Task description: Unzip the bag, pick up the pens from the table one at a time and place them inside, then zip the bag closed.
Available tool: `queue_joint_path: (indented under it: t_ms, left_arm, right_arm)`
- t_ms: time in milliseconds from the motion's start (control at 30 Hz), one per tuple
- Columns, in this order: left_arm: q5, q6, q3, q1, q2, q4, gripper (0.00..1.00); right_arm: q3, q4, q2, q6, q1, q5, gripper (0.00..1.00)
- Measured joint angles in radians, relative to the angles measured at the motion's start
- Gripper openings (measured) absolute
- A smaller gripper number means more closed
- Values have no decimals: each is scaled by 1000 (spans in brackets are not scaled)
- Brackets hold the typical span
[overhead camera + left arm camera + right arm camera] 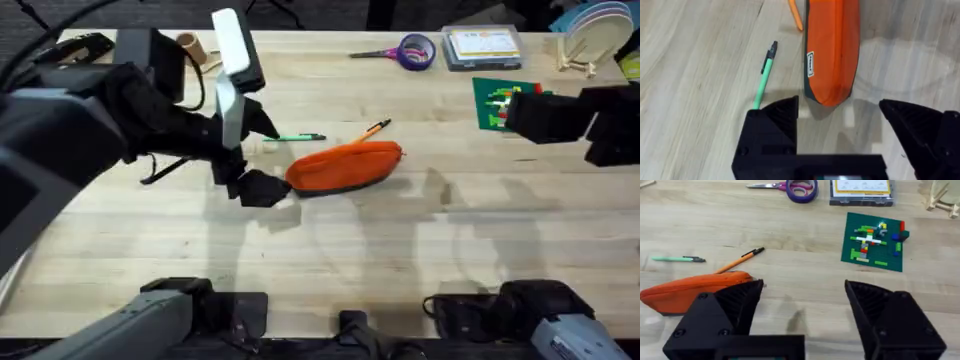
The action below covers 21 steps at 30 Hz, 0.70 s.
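Observation:
The orange bag (345, 165) lies on the table (400, 250) near its middle, zipper shut as far as I can see. My left gripper (268, 155) is open at the bag's left end, its jaws above and just short of the tip of the bag (832, 50) without touching it. The green pen (296, 137) lies just behind the bag, close to one left finger (777, 125). The orange pen (373, 129) rests at the bag's far side, partly hidden by it. My right gripper (520, 115) hovers open and empty to the right, with the bag (690, 292) off to one side.
Purple-handled scissors (405, 50) and a flat clear box (482, 47) lie at the table's back. A green plate with small bricks (872, 242) sits under the right arm. A wooden rack (590, 45) stands at the back right corner.

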Motion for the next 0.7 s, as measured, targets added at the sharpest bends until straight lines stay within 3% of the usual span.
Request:
queue_joint_path:
  t_ms: [133,167,333,633,700]
  left_arm:
    - [26,13,0,0,67,39,993]
    - [58,18,0,-17,160,110,993]
    - [68,18,0,-77,228,145,994]
    - [68,18,0,-84,279,148,995]
    - [68,18,0,-84,279,148,938]
  right_arm:
    - [0,0,0,0,0,0,998]
    - [0,0,0,0,0,0,998]
    - [0,0,0,0,0,0,998]
    - [0,0,0,0,0,0,998]
    - [0,0,0,0,0,0,998]
